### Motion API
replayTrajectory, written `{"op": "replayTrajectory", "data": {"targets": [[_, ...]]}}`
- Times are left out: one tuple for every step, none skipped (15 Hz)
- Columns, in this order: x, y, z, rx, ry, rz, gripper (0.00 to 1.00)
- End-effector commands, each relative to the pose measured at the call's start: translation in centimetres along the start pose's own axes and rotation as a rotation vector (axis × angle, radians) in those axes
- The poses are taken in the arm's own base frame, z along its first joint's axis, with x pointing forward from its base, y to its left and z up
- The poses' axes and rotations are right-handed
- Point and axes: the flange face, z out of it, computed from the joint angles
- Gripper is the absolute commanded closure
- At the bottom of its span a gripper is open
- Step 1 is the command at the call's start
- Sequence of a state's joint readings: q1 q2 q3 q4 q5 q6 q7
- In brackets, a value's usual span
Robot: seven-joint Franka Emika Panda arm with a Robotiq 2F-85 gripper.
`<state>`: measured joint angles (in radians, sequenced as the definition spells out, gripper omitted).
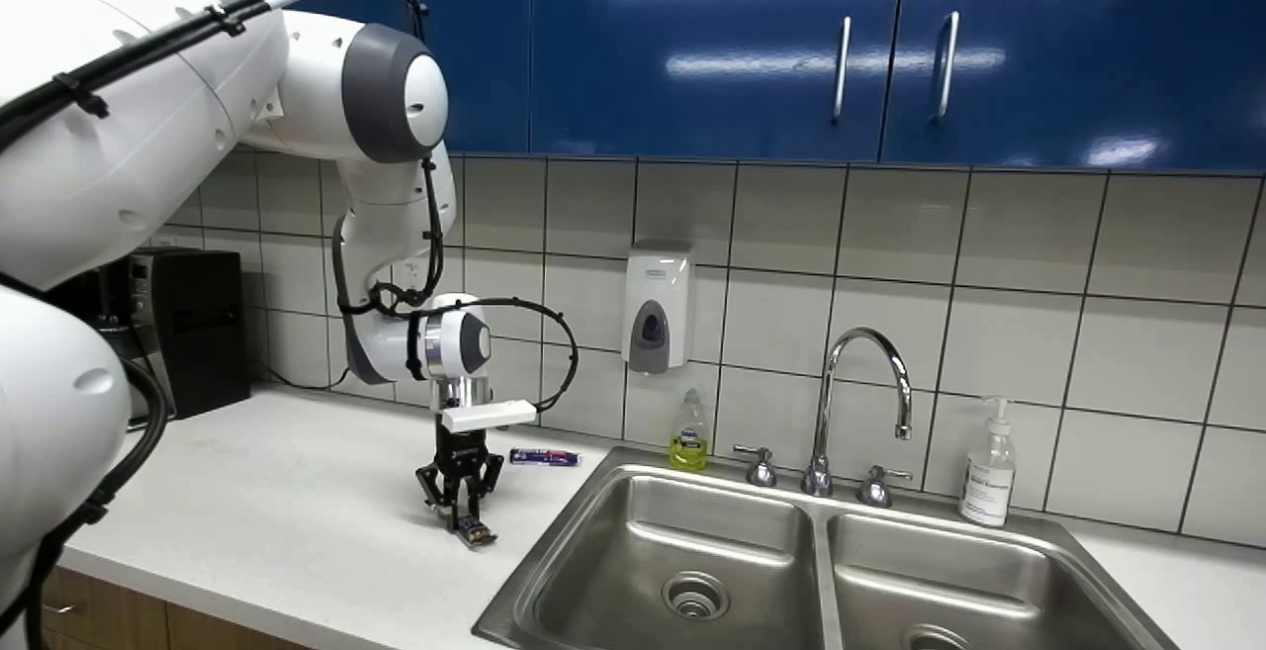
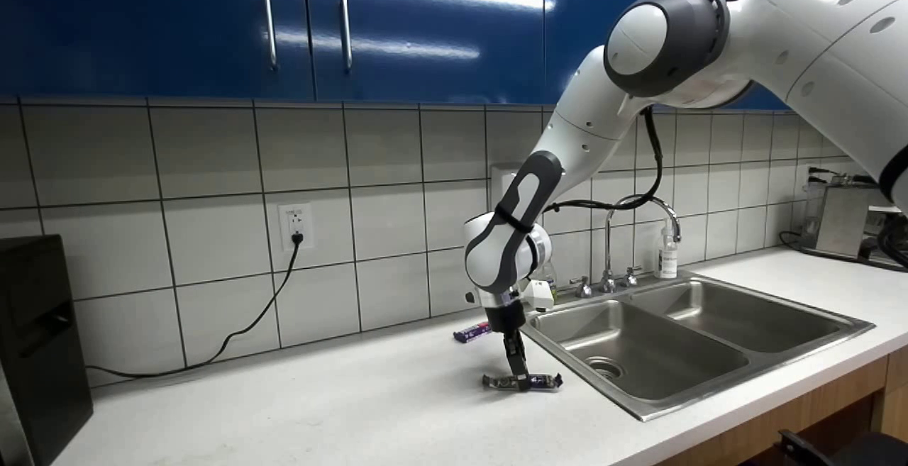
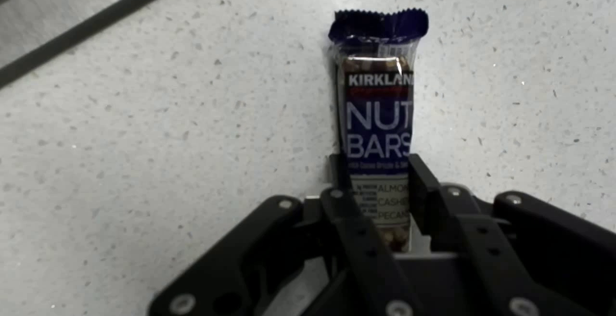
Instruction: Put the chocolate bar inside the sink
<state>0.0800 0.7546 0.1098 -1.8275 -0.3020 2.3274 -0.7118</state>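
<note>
If squeezed hard, likely to crumble; probably light, stiff, slick. Hold the nut bar point(image 3: 378, 128) mid-length by its long sides, as gripped now in the hand point(image 3: 376, 167).

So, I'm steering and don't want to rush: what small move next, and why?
Probably a slight lift straight up: in the wrist view the gripper appears closed on both long sides of the nut bar, and both exterior views show it down at the counter, outside the sink.

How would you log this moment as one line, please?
gripper: closed on nut bar | nut bar: at counter level, outside sink | lift: cannot tell | task: not yet done
</note>
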Motion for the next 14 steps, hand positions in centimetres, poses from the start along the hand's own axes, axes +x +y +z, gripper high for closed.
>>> {"op": "replayTrajectory", "data": {"targets": [[0.0, -0.2, -1.6, -0.010, -0.013, 0.026, 0.92], [0.0, -0.3, -1.9, -0.016, -0.010, 0.030, 0.92], [-0.1, -0.3, -2.1, -0.021, -0.008, 0.032, 0.92], [-0.2, -0.4, -2.4, -0.027, -0.004, 0.038, 0.92], [-0.2, -0.4, -2.7, -0.030, -0.002, 0.045, 0.92], [-0.3, -0.4, -3.1, -0.035, 0.002, 0.051, 0.92], [-0.3, -0.5, -3.4, -0.042, 0.005, 0.057, 0.92], [-0.4, -0.5, -3.6, -0.045, 0.008, 0.062, 0.92], [-0.5, -0.5, -3.8, -0.047, 0.010, 0.067, 0.92], [-0.6, -0.6, -4.0, -0.047, 0.012, 0.075, 0.92], [-0.7, -0.7, -4.1, -0.043, 0.015, 0.082, 0.92], [-0.9, -0.7, -4.3, -0.038, 0.022, 0.106, 0.92], [-1.1, -0.7, -4.4, -0.032, 0.032, 0.131, 0.92], [-1.3, -0.7, -4.6, -0.022, 0.051, 0.176, 0.92]]}}
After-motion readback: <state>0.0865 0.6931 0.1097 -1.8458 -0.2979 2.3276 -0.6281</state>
